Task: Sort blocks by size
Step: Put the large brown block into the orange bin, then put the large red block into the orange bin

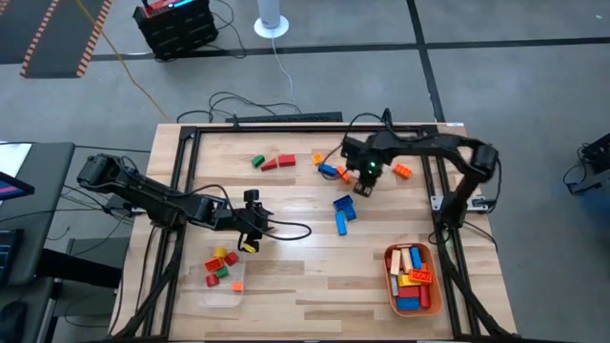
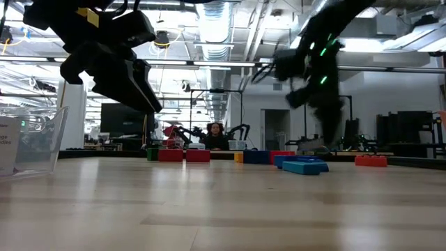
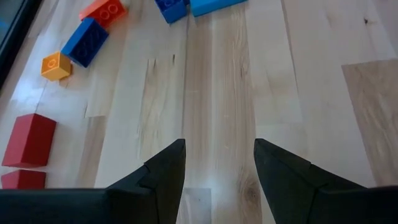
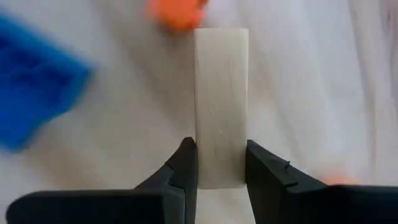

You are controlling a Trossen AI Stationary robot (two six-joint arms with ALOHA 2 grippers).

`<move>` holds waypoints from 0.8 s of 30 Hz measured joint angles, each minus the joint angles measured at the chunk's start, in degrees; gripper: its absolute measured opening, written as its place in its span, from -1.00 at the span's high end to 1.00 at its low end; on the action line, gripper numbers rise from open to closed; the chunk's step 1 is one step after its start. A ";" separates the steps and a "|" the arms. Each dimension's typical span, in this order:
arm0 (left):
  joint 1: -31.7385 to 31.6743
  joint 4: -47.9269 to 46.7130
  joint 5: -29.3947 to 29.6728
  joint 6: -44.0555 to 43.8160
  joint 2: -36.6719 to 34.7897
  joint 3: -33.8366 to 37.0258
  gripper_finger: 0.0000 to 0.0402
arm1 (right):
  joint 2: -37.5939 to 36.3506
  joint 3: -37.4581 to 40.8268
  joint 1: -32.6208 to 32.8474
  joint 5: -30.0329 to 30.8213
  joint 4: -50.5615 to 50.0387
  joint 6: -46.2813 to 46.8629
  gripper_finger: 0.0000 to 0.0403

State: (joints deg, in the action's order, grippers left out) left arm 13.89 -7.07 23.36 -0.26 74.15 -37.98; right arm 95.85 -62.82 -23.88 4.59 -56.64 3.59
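Loose blocks lie across the far half of the table: red and green ones, blue ones, an orange one. My right gripper points down over the far right of the table and is shut on a long tan block. My left gripper hovers open at the middle left, with bare wood between its fingers. Ahead of it lie red, blue and yellow-orange blocks. My right gripper pinches the tan block's two long sides between its two fingers, near one end of the block. The fingers come from above, pointing down. The rest of the block reaches out past the fingertips, and it seems to be off the table.
An orange tray with several long blocks stands at the near right. A clear tray with small red, yellow, green and orange blocks stands at the near left, beside my left gripper. Bare wood lies in the middle and along the near edge.
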 joint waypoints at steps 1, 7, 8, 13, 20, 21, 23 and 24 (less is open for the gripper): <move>0.00 -0.02 0.02 -0.34 -0.02 -0.02 0.08 | -2.02 0.33 2.55 0.04 -2.65 2.98 0.39; 0.39 -0.53 -0.02 -3.51 0.00 0.00 0.08 | -11.90 2.36 25.04 -0.39 -11.48 26.61 0.39; 0.60 -0.57 -0.06 -3.88 -0.01 0.00 0.08 | -13.26 2.41 29.44 -0.39 -12.42 31.38 0.39; 1.51 0.32 -0.06 -4.42 -0.01 -0.02 0.08 | -17.49 2.39 49.03 0.37 -11.39 56.44 0.35; 1.84 3.19 -0.05 -3.60 -0.01 -0.01 0.08 | -15.16 2.41 66.37 4.65 -11.92 82.86 0.21; 1.81 3.84 -0.05 -3.03 -0.01 -0.01 0.08 | -14.29 2.41 67.84 4.77 -11.96 84.59 0.23; 1.71 5.20 -0.02 -1.77 -0.02 -0.02 0.08 | -12.27 2.41 69.88 5.23 -11.96 87.36 0.27; 1.68 5.66 0.00 -1.16 -0.02 -0.02 0.08 | -11.11 2.41 70.47 5.26 -11.90 88.08 0.29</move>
State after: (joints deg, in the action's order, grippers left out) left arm 15.57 -1.41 23.35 -1.41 74.13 -38.00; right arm 84.75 -60.40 46.58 9.85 -68.54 91.67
